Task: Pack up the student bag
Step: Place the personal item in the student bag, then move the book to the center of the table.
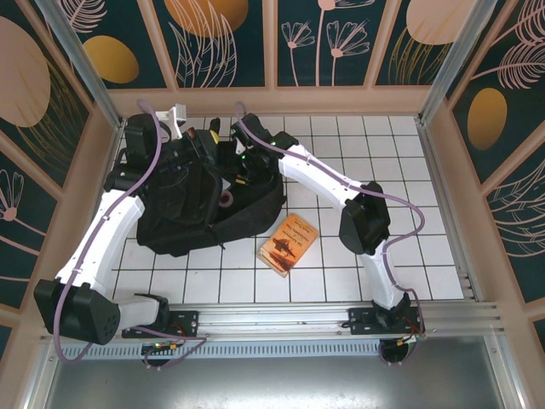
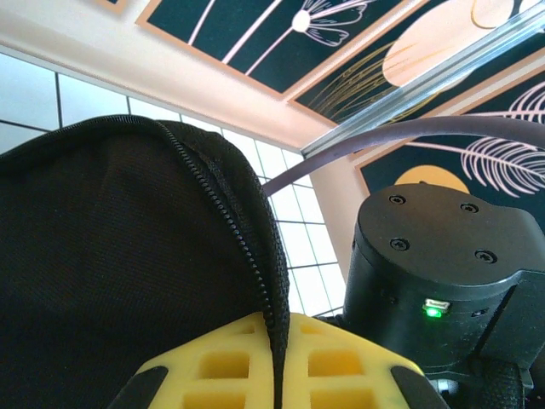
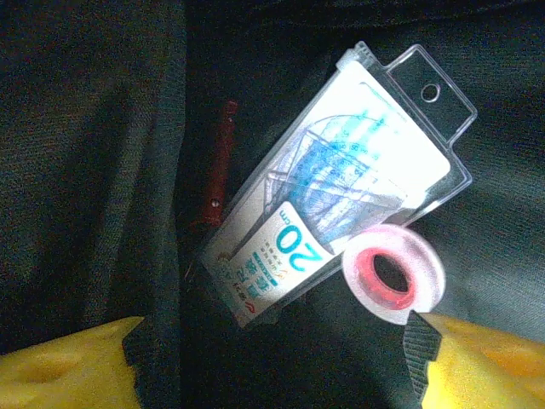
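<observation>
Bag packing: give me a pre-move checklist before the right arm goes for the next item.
1. Opening held: left gripper is shut on the bag at its zipper edge. ok.
2. Free hand: right gripper is open inside the bag with nothing between its fingers. ok.
3. Last items released: ruler pack and tape roll lie inside the bag, clear of the fingers. ok.
4. Everything packed: book lies on the table beside the bag. not ok.
5. Room in the bag for the book: cannot tell.
</observation>
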Motion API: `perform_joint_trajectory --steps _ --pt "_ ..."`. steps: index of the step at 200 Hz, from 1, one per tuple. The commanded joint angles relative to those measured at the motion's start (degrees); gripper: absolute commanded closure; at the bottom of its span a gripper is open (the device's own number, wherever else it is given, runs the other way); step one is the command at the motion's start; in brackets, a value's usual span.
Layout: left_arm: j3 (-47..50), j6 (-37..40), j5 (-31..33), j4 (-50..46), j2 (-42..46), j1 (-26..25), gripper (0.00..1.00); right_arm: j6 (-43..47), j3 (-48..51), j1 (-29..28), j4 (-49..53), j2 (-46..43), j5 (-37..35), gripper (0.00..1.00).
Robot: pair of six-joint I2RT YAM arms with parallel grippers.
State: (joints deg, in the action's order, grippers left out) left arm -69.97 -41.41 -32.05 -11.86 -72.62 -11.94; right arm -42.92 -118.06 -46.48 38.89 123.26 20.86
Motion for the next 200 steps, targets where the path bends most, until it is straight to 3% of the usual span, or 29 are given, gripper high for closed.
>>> perform_joint_trajectory --steps 1,27,62,95,135,165,200 --pt "-2.8 1.4 0.1 5.4 2.2 0.0 1.0 1.6 0.5 -0.5 2.3 -4.4 -0.7 0.22" --pt "-0.9 2.0 2.9 5.0 2.7 0.0 1.0 5.2 5.9 -0.6 2.7 -11.5 -7.0 0.25" --pt "4.2 0.2 1.9 8.2 2.5 0.0 1.0 6.8 26.5 1.3 -1.8 -28.2 -11.0 0.26" --pt "7.7 0.3 0.0 9.8 0.9 -0.3 1.0 6.4 49.3 4.7 -9.2 -46.1 -6.3 0.29" --pt "10.7 1.2 1.2 10.3 0.4 -0.6 1.0 2.4 73.2 7.7 -13.0 -61.1 -1.4 0.3" --pt "11.9 1.7 1.4 10.7 -0.5 -1.6 1.0 -3.8 87.2 10.9 -22.5 -66.3 4.8 0.29" --pt "12.4 2.1 1.9 10.8 -0.9 -2.6 1.0 -7.6 93.8 14.8 -30.9 -63.6 7.3 0.27"
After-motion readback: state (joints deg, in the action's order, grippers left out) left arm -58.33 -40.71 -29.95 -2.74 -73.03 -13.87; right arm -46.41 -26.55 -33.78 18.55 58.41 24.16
